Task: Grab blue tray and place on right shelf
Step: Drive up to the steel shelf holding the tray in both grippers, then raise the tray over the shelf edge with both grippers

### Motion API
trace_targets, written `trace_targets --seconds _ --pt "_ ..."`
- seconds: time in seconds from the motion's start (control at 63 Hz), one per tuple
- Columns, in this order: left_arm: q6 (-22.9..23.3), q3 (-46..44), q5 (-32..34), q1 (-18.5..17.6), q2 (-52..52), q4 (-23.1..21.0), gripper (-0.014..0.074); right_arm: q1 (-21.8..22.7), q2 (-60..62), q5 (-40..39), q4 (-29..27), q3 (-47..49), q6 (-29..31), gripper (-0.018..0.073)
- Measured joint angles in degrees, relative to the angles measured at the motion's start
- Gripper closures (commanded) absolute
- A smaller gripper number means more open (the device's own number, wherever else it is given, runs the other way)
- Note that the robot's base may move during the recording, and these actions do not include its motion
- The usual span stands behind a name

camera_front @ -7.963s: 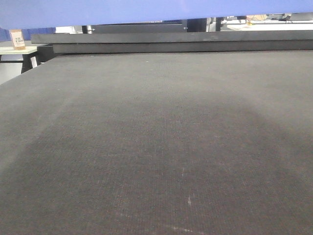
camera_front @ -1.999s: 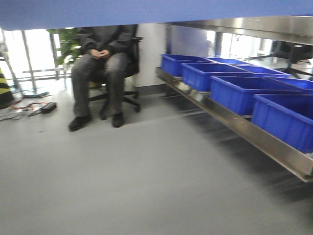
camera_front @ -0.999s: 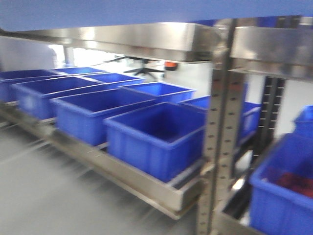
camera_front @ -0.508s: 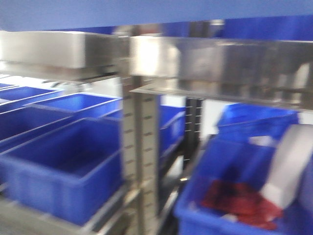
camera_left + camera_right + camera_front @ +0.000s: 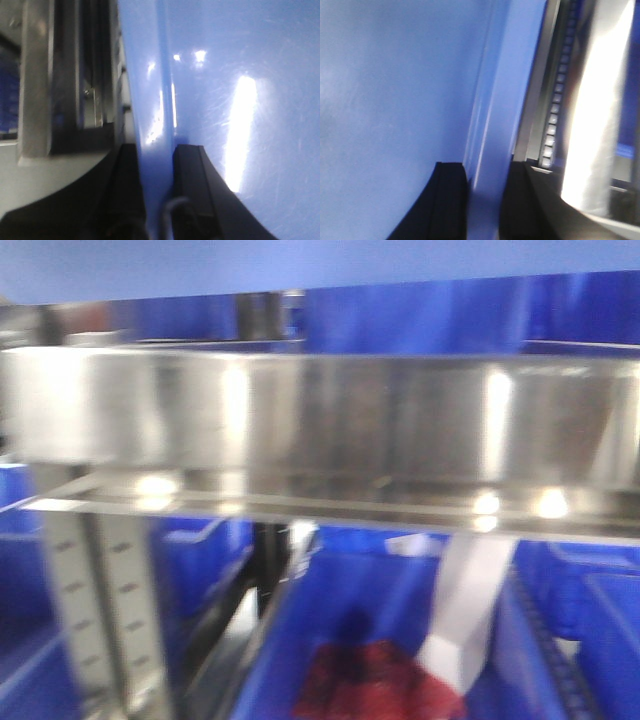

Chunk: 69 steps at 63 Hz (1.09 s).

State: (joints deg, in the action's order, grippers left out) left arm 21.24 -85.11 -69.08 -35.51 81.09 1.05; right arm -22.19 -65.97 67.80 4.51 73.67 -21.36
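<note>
The left gripper [image 5: 157, 150] pinches the left rim of the blue tray [image 5: 250, 75] between its black fingers. The right gripper [image 5: 485, 170] clamps the opposite rim. Held between them, the tray sits close to the shelf [image 5: 320, 430], with white rollers [image 5: 555, 110] just beside its right edge. Below, a blue bin [image 5: 340, 600] holds something red [image 5: 370, 685].
</note>
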Motion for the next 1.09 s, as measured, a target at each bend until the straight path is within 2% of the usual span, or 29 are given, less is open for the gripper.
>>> trace_targets --seconds 1.094 --pt "0.0 0.0 0.01 0.0 0.0 0.0 0.0645 0.0 0.0 0.0 0.0 0.0 0.0 0.0503"
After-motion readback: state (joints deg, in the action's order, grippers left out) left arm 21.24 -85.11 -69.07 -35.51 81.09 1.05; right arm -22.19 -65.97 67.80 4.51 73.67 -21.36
